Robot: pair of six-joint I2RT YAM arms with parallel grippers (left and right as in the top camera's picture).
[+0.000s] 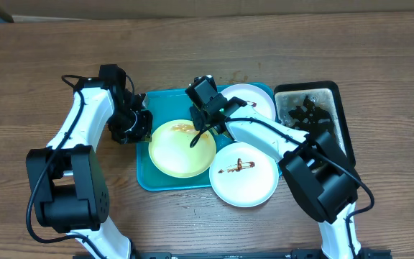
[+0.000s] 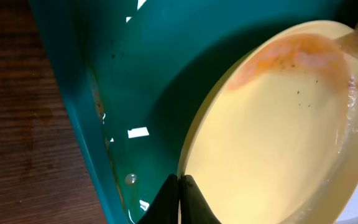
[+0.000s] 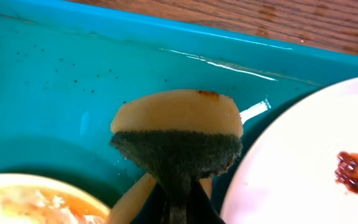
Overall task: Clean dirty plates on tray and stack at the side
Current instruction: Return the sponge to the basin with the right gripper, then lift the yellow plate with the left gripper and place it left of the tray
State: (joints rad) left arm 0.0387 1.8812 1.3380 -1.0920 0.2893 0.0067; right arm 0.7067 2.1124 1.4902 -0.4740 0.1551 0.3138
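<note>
Teal plastic fills the middle of the overhead frame: the tray [image 1: 162, 108] lies on the wooden table [image 1: 49, 57] with all three plates on or partly on it. The pale yellow-green plate [image 1: 182, 152] sits in the tray's lower left part. One white plate [image 1: 256, 97] is at the upper right, partly hidden behind the right arm. The other white plate [image 1: 246, 183], which has a brown smear [image 1: 237, 167], hangs over the tray's lower right corner. To the right stands a black-rimmed basin [image 1: 305, 85]; the dark lumps in it are too small to make out. The left gripper [image 2: 179, 186] is at the bottom of its wrist frame with its fingers pressed together. Their tips are right at the yellow-green plate's rim, and I cannot tell whether the rim is pinched between them. An orange smear [image 2: 284, 59] marks that plate in the upper right, where a tan blur is cut off by the frame's edge. The right gripper [image 3: 179, 202] clamps a sponge [image 3: 176, 115], yellow with a dark green scouring face, and most of its fingers are hidden behind it. In that view both plates are cropped, the yellow-green one at lower left and a smeared white one at right
</note>
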